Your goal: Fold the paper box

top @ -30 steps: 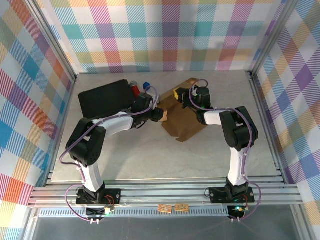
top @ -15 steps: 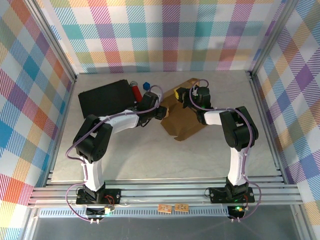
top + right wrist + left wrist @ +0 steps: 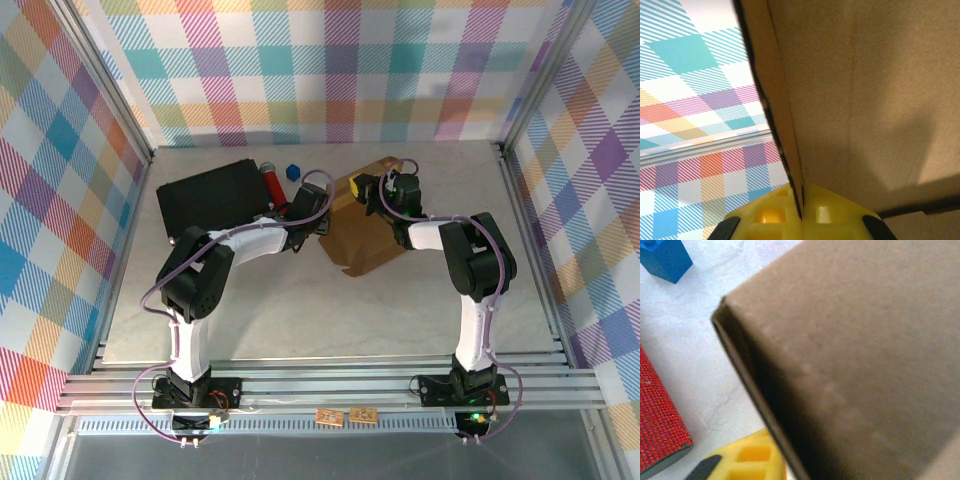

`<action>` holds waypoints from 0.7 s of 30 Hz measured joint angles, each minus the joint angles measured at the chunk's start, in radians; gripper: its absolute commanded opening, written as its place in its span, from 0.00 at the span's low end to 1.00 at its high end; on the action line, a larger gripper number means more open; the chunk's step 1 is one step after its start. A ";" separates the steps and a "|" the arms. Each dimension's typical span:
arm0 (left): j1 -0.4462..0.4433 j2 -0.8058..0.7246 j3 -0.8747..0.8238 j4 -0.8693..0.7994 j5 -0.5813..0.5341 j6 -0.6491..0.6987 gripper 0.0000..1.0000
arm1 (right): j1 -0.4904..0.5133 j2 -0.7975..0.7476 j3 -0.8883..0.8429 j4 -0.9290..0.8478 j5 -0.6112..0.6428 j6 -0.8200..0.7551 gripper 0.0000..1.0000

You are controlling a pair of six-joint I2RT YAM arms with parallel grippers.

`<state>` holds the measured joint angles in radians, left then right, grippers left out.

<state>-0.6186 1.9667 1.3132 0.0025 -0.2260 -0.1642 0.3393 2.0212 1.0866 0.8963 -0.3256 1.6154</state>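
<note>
Left arm has swung inward over the last second. The left gripper [image 3: 320, 220] went from the near-left corner of the brown corrugated cardboard paper box [image 3: 368, 240] further up its left edge, and the box's near corner drifted slightly toward the back. Box sits far-centre on the white marbled table top [image 3: 300, 310], lying diagonally and partly formed, just right of the flat black rectangular case [image 3: 210, 195]. Red textured cylinder [image 3: 272, 181] and small blue block [image 3: 293, 171] lie near its far-left corner. Right gripper [image 3: 801, 210] is clamped on a raised cardboard wall at the far edge, board sandwiched between its yellow pads [image 3: 765, 215]. One left yellow pad [image 3: 752, 462] shows just beside the box's side wall; can't tell if the left fingers are pinching or free. My read: left is squaring up that wall while right anchors. Hold the right anchor fixed, push along the crease rather than across it, stay low on the panel so the board doesn't buckle, and mind the cylinder near the sweep.
</note>
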 measured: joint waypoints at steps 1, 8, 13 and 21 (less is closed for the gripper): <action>-0.001 0.003 0.004 -0.002 -0.010 -0.002 0.06 | 0.000 0.000 0.000 0.000 0.002 0.000 0.00; -0.007 0.039 0.065 -0.051 -0.074 -0.032 0.00 | -0.005 0.007 0.003 0.003 0.010 0.004 0.00; -0.026 0.078 0.143 -0.138 -0.156 -0.071 0.00 | -0.005 0.007 0.004 0.001 0.016 0.008 0.09; -0.029 0.081 0.185 -0.245 -0.187 -0.089 0.00 | -0.008 -0.080 -0.032 -0.186 0.020 -0.024 0.59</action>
<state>-0.6476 2.0480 1.4986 -0.2424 -0.4129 -0.2531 0.3313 1.9408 1.0542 0.7101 -0.3058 1.5909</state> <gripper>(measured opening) 0.058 0.553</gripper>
